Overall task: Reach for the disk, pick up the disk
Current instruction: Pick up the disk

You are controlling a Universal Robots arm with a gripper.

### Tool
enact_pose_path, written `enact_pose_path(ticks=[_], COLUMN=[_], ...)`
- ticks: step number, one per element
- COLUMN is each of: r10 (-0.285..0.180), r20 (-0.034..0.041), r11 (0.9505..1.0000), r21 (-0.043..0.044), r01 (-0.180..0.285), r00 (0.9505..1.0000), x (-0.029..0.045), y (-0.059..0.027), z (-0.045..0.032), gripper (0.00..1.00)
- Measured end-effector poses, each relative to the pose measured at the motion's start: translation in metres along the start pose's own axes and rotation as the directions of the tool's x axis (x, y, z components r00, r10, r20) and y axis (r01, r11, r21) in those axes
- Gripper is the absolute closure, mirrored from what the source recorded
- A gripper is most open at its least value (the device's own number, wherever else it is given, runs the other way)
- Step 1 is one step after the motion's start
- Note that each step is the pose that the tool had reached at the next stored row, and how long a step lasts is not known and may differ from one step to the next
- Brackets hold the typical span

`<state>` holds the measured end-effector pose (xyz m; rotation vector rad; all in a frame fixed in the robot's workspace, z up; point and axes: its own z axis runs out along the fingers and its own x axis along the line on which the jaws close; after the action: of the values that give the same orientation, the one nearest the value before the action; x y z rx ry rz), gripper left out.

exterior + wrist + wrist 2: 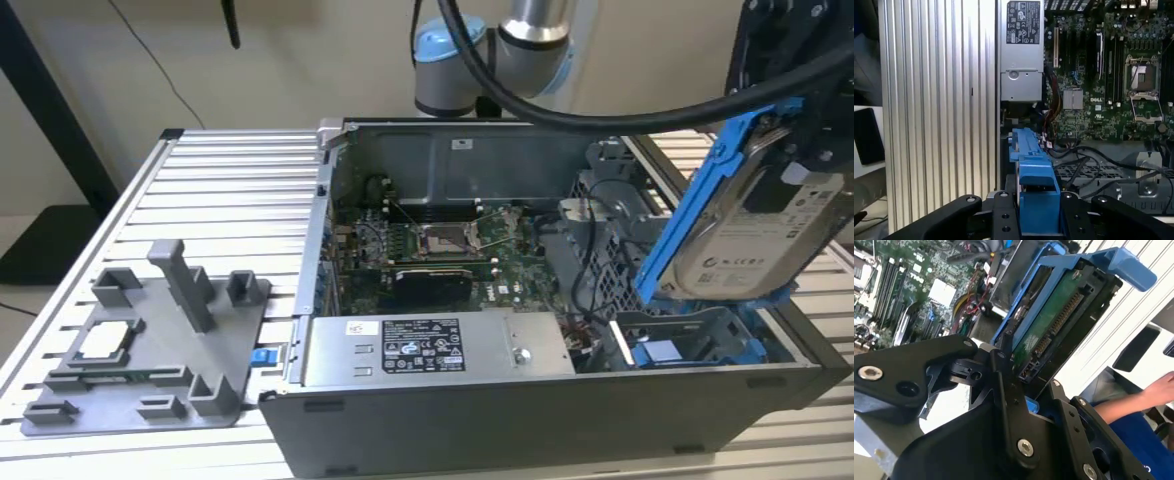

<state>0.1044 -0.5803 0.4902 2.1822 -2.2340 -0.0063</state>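
The gripper (801,160) pinches the disk (747,230), lifted above the open computer case (534,420) on a ribbed aluminium table (214,190); a grey fixture (154,350) sits at nine o'clock of the case.

The disk (754,240), a flat silver-grey drive with a white label, framed by bright blue rails, hangs tilted near upright at the exterior view's right, above the open case's drive bay (clear of it). In the second wrist view its green circuit-board underside and connector edge (1054,325) show. The first wrist view presents its blue rail (1033,175) edge-on.
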Motion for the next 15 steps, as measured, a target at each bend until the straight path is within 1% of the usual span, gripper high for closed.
enact_pose_path(ticks=[3, 5, 7, 15], r10=[0.0, -0.001, -0.011, -0.012], r20=[0.0001, 0.0003, -0.0001, 0.0], r11=[1.0, 1.0, 0.9999, 0.9999], r21=[-0.0001, -0.0001, 0.0, 0.0001], r01=[0.0, 0.001, 0.011, 0.012], r00=[1.0, 1.0, 0.9999, 0.9999], x=[0.0011, 0.0018, 0.0019, 0.002], y=[-0.0136, -0.021, -0.0214, -0.0215], z=[-0.0001, -0.0001, -0.0003, -0.0002], gripper=[1.0, 1.0, 1.0, 1.0])
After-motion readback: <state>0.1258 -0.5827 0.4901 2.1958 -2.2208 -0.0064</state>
